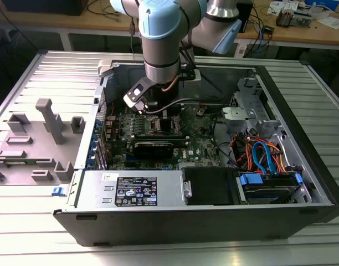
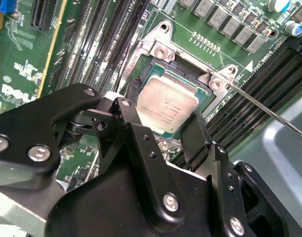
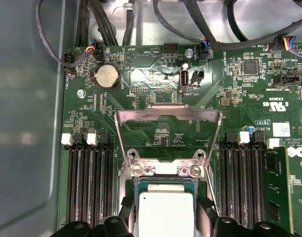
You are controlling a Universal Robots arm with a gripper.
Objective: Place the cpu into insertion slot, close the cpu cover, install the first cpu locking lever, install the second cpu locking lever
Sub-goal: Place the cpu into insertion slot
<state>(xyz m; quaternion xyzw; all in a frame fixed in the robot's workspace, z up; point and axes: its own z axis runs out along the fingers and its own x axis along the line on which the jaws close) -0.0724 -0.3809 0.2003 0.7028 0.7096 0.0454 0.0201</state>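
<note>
Open case (image 1: 158,224) lying flat on the worktop (image 1: 25,238), with a fixture tray (image 1: 25,149) beside it on the exterior view's left. Inside the case, the motherboard (image 1: 205,145) fills the far part toward the exterior view's left. The power supply box (image 1: 136,189) runs along the near wall, and the drive cage (image 1: 269,185) with its cables sits in the near corner on the exterior view's right. The arm (image 1: 161,44) reaches in from the far side, above the board.

In close, second wrist view: the tool (image 2: 166,127) is right over the cpu (image 2: 168,101), which sits inside the rim of the insertion slot (image 2: 160,49). In the first wrist view the cpu cover (image 3: 141,114) stands up off the slot, hinged at the edge away from the tool. Memory slots (image 3: 87,182) flank the slot on both sides, and a coin battery (image 3: 106,76) lies beyond the cover.
</note>
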